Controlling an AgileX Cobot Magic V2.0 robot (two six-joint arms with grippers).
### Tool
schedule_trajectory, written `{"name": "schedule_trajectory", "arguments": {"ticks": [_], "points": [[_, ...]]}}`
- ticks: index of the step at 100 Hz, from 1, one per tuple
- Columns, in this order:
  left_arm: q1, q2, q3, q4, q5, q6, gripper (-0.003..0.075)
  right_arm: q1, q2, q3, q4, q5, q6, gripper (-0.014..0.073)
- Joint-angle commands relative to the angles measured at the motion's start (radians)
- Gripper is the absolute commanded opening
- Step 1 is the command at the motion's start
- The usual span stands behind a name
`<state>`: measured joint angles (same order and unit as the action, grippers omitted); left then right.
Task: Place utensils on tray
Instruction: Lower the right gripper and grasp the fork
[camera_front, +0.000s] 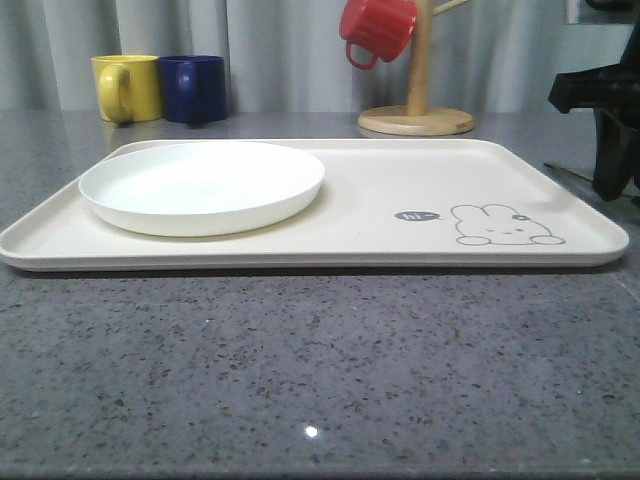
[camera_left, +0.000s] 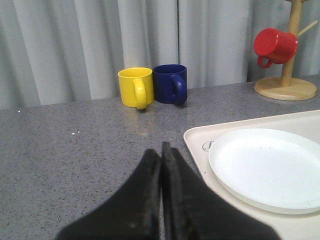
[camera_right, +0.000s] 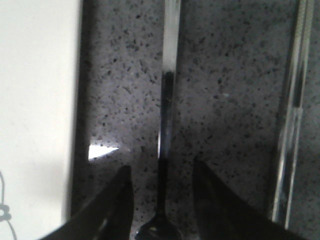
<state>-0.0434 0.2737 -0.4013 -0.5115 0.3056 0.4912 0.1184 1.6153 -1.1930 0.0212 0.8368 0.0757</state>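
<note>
left claw (camera_left: 161, 150): fingers pressed together | right claw (camera_right: 160, 175): fingers spread

Cream tray (camera_front: 380, 215) lay on grey speckled counter (camera_front: 320, 370), white plate (camera_front: 202, 186) sat at tray's 9 o'clock, yellow mug (camera_front: 126, 87) touched blue mug (camera_front: 193, 88) at 11 o'clock, red mug (camera_front: 377, 27) hung on wooden stand (camera_front: 416, 110), black right arm (camera_front: 603, 110) at 3 o'clock.

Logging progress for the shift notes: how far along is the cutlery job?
Nothing is done yet: the tray carries a white plate but no cutlery. In hand: the right gripper is open, straddling a slim utensil handle on the counter beside the tray. Another utensil lies nearby. The left gripper is shut, idle.
</note>
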Motion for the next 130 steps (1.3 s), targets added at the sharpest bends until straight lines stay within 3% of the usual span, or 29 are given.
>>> {"name": "schedule_trajectory", "arguments": {"ticks": [1,45,64,74,107,130], "points": [[0.0,0.007,-0.028,-0.012,-0.077,0.002,-0.0019,0.0,-0.031,-0.035,0.002,-0.033,-0.01,0.0308],[0.0,0.007,-0.028,-0.012,-0.077,0.002,-0.0019,0.0,0.005,-0.035,0.002,-0.025,-0.01,0.029],[0.0,0.007,-0.028,-0.012,-0.077,0.002,-0.0019,0.0,0.005,-0.035,0.002,-0.024,-0.01,0.0022],[0.0,0.007,-0.028,-0.012,-0.077,0.002,-0.0019,0.0,0.005,-0.035,0.002,-0.023,-0.01,-0.0074],[0.0,0.007,-0.028,-0.012,-0.077,0.002,-0.0019,0.012,-0.063,-0.108,0.026,0.055,0.042,-0.0062],[0.0,0.007,-0.028,-0.012,-0.077,0.002,-0.0019,0.137,-0.106,-0.156,0.024,0.055,0.174,-0.0058]]}}
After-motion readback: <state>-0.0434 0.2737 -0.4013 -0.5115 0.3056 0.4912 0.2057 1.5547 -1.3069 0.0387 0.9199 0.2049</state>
